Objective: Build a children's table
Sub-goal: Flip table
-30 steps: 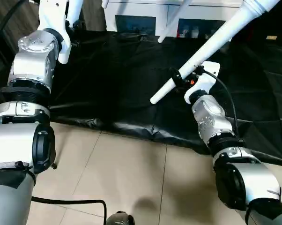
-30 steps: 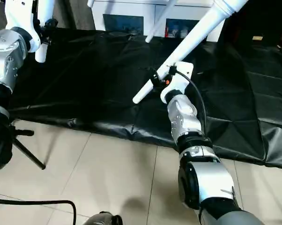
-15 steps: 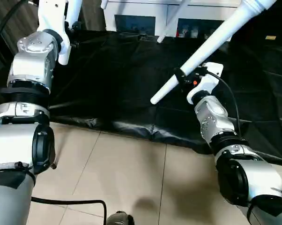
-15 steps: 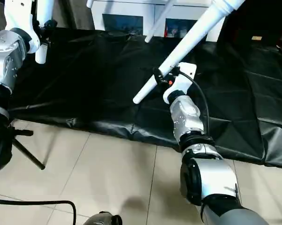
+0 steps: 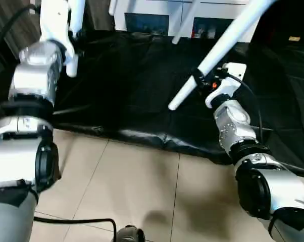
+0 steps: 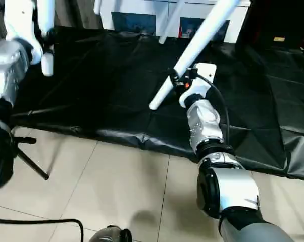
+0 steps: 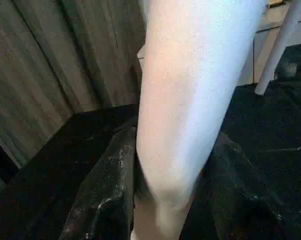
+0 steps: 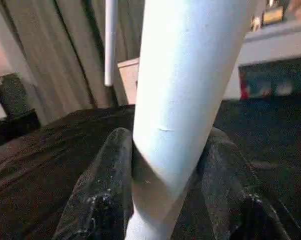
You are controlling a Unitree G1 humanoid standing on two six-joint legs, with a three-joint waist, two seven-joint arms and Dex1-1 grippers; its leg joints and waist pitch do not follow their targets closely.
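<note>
right gripper (image 5: 198,80): fingers now close on the slanted table leg (image 5: 223,43), before they stand wider | leg tip: now a little further right over the black sheet (image 5: 137,75)

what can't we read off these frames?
- Table top: cut off by the head views' top edge, so how the right tool's leg joins it is unseen.
- Left tool's leg: upper part cut off by the top edge.
- Left tool: the leg hides the finger contact in the left wrist view.
</note>
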